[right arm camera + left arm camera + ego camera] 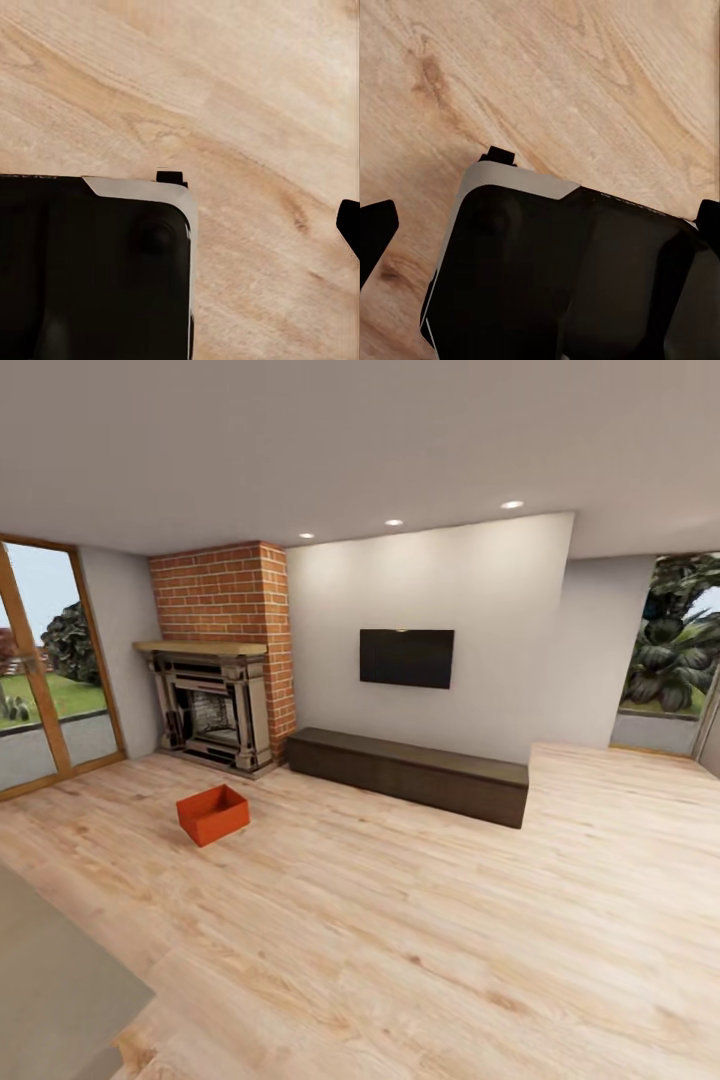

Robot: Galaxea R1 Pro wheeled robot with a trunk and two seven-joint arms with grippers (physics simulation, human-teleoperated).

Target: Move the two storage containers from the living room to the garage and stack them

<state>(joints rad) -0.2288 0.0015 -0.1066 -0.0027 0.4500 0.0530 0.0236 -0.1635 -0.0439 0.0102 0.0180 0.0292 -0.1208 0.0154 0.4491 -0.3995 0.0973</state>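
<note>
Orange-red bin at ten o'clock looks light, stiff, thin-walled; grip opposite rims. Jaws' state: open.

Light wood-plank floor spreads under the camera, its grain and darker knots running aslant. Over the floor sits the robot's base, a black body with a pale grey rim along its rounded corner and a small black tab standing at that edge. One dark fingertip of the right gripper pokes in over the planks, touching nothing.
</note>
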